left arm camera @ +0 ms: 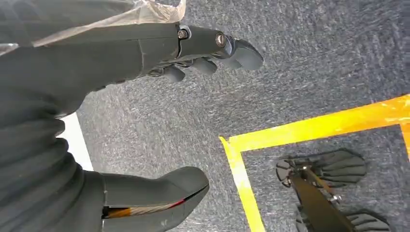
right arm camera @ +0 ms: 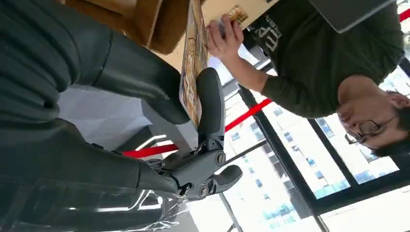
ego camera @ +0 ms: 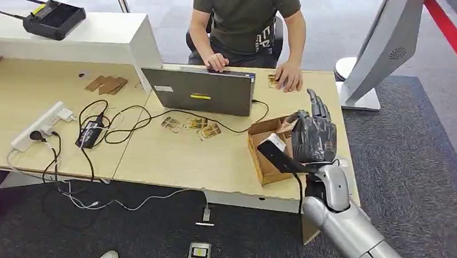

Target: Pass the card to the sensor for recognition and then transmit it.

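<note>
My right hand [ego camera: 314,136] hovers over the table's front right corner, just right of an open cardboard box [ego camera: 261,165]. It pinches a gold-patterned card [right arm camera: 192,58], seen edge-on, between thumb [right arm camera: 145,82] and a finger [right arm camera: 211,104]. A black sensor [ego camera: 272,149] with a pale top is mounted on my right wrist, beside the hand. My left hand [left arm camera: 145,53] hangs over grey carpet, fingers apart and holding nothing.
A person sits across the table, one hand on a grey laptop [ego camera: 201,92], the other [ego camera: 289,77] on a gold card. Loose cards [ego camera: 194,126], cables and a power strip [ego camera: 39,122] lie left. A white kiosk stand [ego camera: 380,47] rises at the right.
</note>
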You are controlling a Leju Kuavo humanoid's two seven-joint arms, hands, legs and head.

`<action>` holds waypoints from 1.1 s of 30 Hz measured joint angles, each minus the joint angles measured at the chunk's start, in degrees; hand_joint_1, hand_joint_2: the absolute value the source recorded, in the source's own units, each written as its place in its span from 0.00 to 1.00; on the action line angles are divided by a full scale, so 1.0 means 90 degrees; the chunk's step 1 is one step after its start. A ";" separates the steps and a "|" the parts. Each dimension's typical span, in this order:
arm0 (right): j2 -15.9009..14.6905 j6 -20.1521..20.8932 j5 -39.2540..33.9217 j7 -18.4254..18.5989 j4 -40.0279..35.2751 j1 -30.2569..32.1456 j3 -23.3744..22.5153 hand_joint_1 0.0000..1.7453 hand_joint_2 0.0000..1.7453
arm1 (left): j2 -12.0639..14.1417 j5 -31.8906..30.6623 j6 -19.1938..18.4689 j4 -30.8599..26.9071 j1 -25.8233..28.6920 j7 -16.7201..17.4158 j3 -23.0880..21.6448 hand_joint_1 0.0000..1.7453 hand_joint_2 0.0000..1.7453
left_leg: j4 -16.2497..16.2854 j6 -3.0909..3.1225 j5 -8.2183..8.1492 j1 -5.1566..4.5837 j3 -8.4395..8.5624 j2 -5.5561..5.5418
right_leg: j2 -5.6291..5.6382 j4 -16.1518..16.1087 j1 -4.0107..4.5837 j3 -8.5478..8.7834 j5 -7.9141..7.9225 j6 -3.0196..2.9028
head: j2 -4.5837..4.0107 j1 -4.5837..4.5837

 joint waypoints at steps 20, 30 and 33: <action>0.0430 0.0935 0.0687 0.0306 0.0991 -0.1402 -0.0024 1.00 1.00 | -0.0529 -0.0634 -0.0182 0.0015 -0.0523 0.0299 -0.0306 0.00 1.00 | 0.0001 0.0000 0.0002 0.0000 -0.0002 -0.0002 | 0.0000 0.0000 0.0000 -0.0002 0.0005 0.0005 | 0.0000 -0.0002; 0.0537 0.1198 0.1017 0.0374 0.1244 -0.1494 -0.0131 1.00 1.00 | -0.0663 -0.0867 -0.0168 0.0053 -0.0552 0.0172 -0.0406 0.00 1.00 | 0.0001 0.0000 0.0002 0.0000 -0.0002 -0.0002 | 0.0000 0.0000 0.0000 -0.0003 0.0004 0.0005 | 0.0000 -0.0002; 0.0559 0.1200 0.1100 0.0362 0.1282 -0.1496 -0.0194 1.00 1.00 | -0.0712 -0.0955 -0.0048 0.0066 -0.0551 -0.0005 -0.0413 0.00 1.00 | 0.0001 0.0000 0.0002 0.0000 -0.0002 -0.0001 | 0.0000 -0.0001 -0.0001 -0.0003 0.0005 0.0005 | 0.0000 -0.0002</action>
